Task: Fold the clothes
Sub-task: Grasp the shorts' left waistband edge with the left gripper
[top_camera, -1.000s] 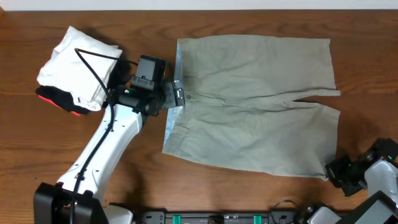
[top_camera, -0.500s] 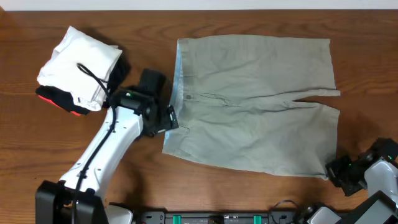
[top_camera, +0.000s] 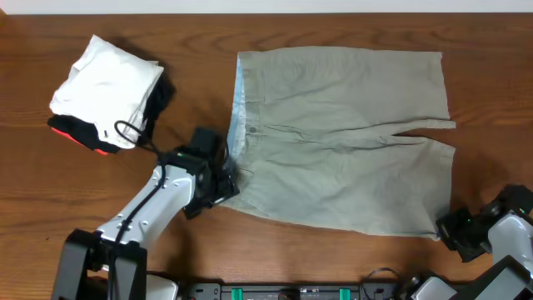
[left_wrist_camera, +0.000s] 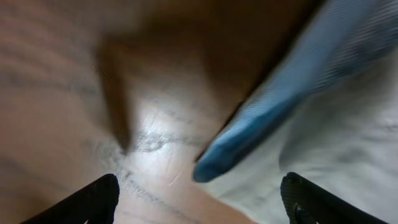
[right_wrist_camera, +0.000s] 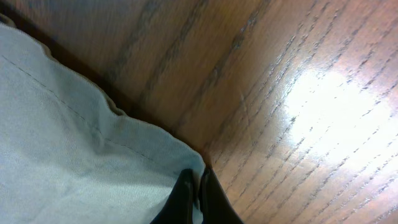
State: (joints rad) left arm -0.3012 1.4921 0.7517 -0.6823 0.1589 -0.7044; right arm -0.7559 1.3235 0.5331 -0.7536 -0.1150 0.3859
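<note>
Overhead only — whole trousers (top_camera: 341,142), white garment (top_camera: 108,83)

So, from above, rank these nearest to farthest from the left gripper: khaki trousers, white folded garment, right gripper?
1. khaki trousers, right beside the left gripper.
2. white folded garment, far left.
3. right gripper, near right corner.

Light khaki, grey-green trousers (top_camera: 341,142), spread flat and lightly wrinkled on the wooden bench (top_camera: 200,42), right of centre. Waistband at the left edge, pale blue lining showing, button just inside it. Legs side by side pointing right, parted by a narrow slit.
</note>
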